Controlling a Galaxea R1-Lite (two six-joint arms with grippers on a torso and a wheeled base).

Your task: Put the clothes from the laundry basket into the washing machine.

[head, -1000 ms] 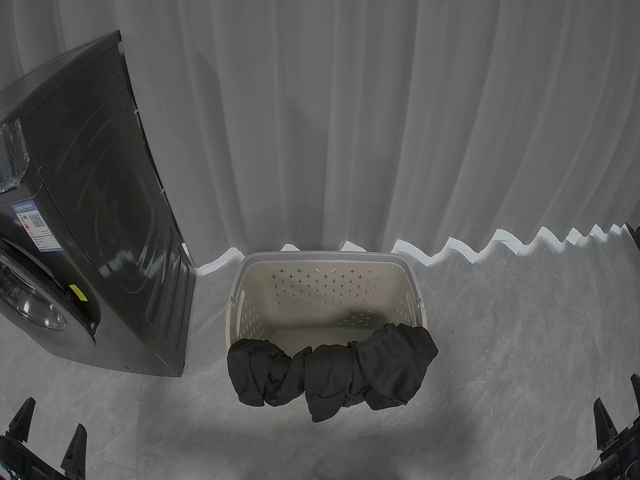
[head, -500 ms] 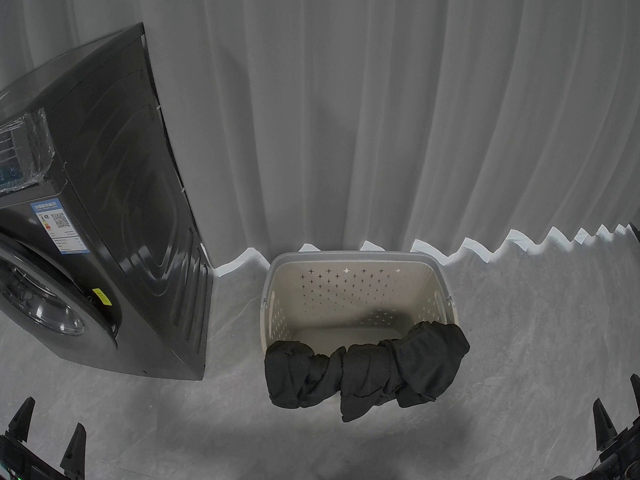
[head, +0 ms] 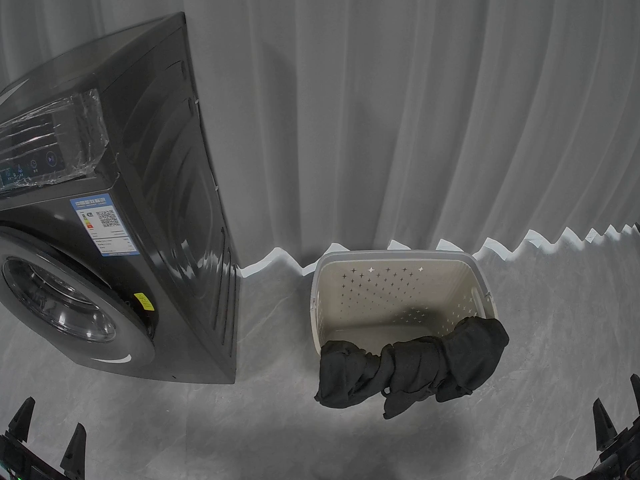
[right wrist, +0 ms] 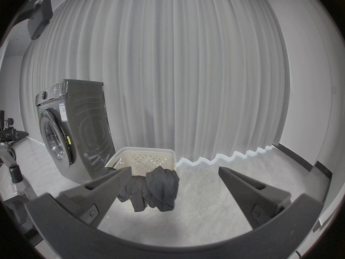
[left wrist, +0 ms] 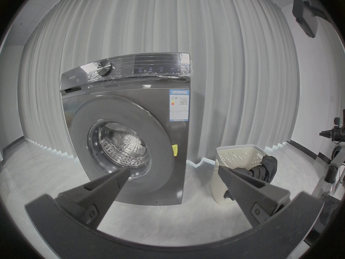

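You face a glossy metal washing machine (head: 177, 221), a matt perforated plastic laundry basket (head: 393, 283), matt cloth clothes (head: 413, 368) and a smooth marbled floor (head: 267, 421).

A long white pleated curtain (head: 400, 101) covers the far wall; the floor (head: 553, 315) is pale grey marbled tile.

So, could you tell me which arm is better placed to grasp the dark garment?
Probably right: the garment hangs right of centre, nearer the open right end effector than the left end effector.
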